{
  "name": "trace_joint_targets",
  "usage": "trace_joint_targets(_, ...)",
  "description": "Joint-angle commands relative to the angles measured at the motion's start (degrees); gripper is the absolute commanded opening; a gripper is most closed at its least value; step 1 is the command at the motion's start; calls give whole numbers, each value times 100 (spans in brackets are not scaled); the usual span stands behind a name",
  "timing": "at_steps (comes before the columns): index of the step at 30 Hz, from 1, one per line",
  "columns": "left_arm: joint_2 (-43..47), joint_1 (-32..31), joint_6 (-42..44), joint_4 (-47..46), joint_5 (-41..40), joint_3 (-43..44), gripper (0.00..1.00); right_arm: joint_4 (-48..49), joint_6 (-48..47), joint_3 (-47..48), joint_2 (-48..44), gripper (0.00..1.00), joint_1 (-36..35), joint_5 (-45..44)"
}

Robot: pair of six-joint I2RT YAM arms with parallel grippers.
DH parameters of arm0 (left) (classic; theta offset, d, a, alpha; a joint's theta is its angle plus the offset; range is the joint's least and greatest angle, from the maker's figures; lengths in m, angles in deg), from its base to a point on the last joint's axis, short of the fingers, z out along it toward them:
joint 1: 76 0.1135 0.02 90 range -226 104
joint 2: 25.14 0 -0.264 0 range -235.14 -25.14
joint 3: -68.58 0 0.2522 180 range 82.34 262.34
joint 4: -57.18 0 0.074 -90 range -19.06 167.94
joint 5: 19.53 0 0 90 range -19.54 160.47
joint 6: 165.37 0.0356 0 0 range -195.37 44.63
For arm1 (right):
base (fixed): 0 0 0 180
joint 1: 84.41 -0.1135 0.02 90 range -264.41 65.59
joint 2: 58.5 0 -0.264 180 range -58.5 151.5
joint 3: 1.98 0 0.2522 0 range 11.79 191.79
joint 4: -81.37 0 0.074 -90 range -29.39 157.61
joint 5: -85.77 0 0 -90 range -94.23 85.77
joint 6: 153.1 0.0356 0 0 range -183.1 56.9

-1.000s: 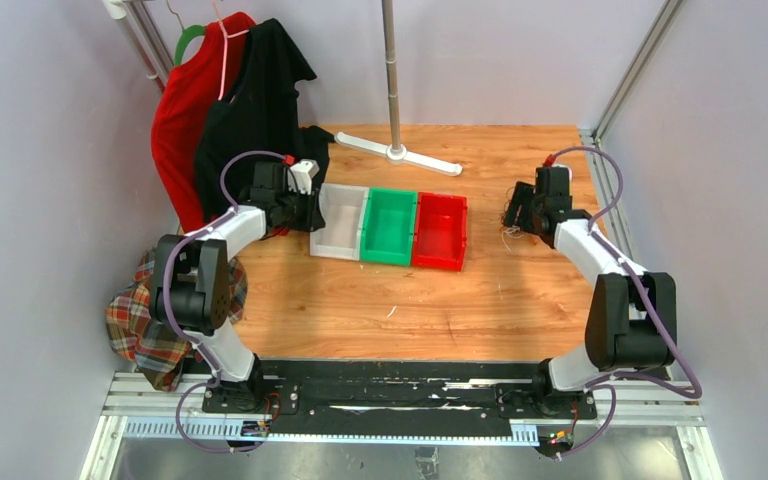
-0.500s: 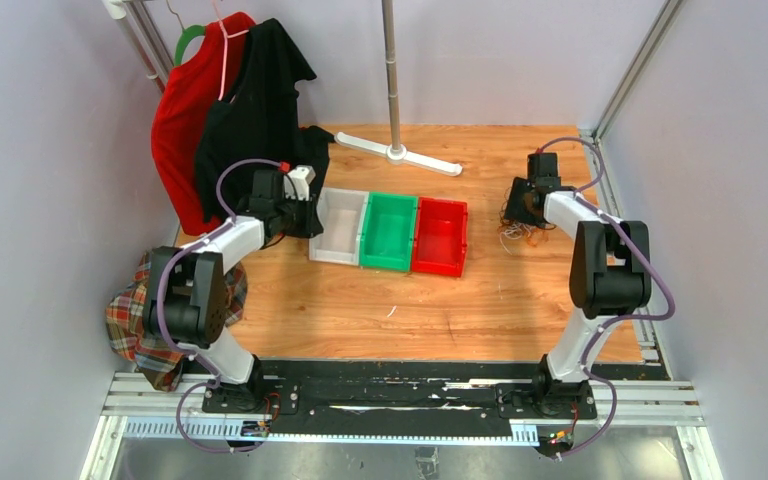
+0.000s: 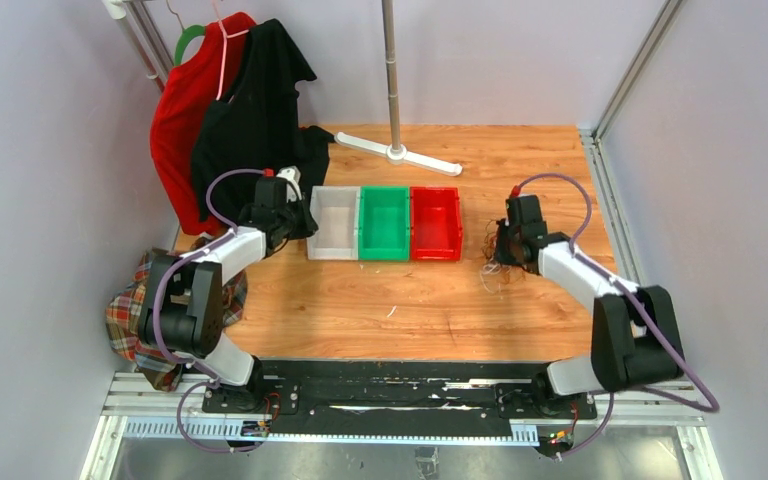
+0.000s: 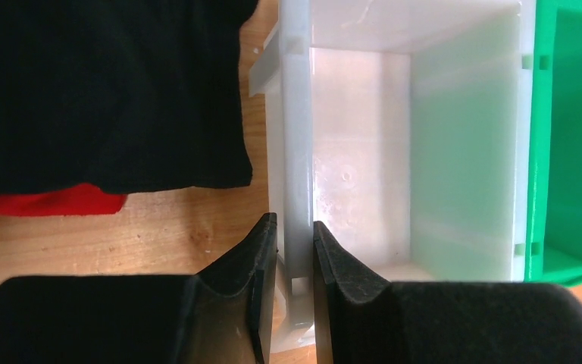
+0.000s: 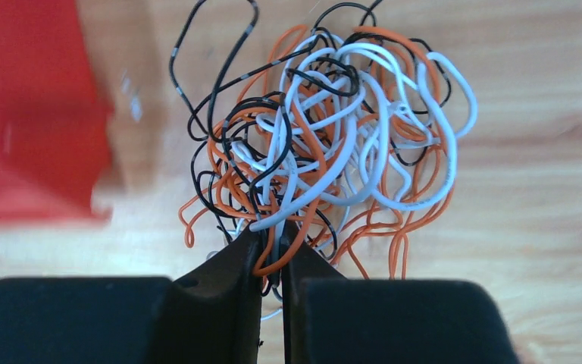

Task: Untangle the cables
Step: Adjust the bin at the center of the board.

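The cables (image 5: 326, 129) form a fist-sized tangle of white, orange and black wires, which shows in the right wrist view against the wooden table. My right gripper (image 5: 271, 239) is shut on a few of the tangle's lower strands. In the top view the cables (image 3: 493, 268) sit under the right gripper (image 3: 505, 250), just right of the red bin (image 3: 435, 240). My left gripper (image 4: 294, 227) is shut on the left wall of the white bin (image 4: 295, 114). In the top view the left gripper (image 3: 297, 222) is at the left end of the row of bins.
White bin (image 3: 332, 245), green bin (image 3: 384, 250) and red bin stand side by side mid-table. A stand's pole and white foot (image 3: 398, 153) are at the back. Red (image 3: 182, 120) and black (image 3: 255, 100) garments hang back left. A plaid cloth (image 3: 135, 315) drapes off the left edge.
My right gripper closed on the tangle and moved it a little. The row of bins, held by my left gripper, turned straight.
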Motion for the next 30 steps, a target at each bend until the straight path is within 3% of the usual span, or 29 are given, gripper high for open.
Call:
trace_joint_targets(1, 78, -122, -763, -278, -651, -101, 3, -229, 457, -731, -790, 8, -784, -196)
trace_joint_targets(7, -65, -399, -770, -350, -649, -45, 3, -33, 1259, -1351, -1164, 6, -2306, -257)
trace_joint_targets(14, 7, -415, -595, -333, -535, -46, 7, 148, 1668, -720, -607, 6, -4005, -450)
trace_joint_targets(16, 63, -412, -544, -345, -409, -73, 13, 172, 1627, -325, -279, 6, -4331, -426)
trace_joint_targets(19, 142, -417, -373, -223, -102, -24, 43, 173, 1519, 246, 171, 8, -4650, -408)
trace_joint_targets(21, 227, -416, -149, 47, 32, 61, 60, 109, 1484, 549, 350, 15, -4715, -374)
trace_joint_targets(25, 548, -408, 612, 752, 145, 200, 82, 100, 1476, 727, 172, 40, -4711, -158)
trace_joint_targets(29, 875, -389, 1464, 1766, 456, 421, 95, 93, 1395, 567, -336, 68, -4682, 318)
trace_joint_targets(30, 947, -388, 1682, 2000, 580, 479, 96, 59, 1380, 499, -479, 69, -4645, 426)
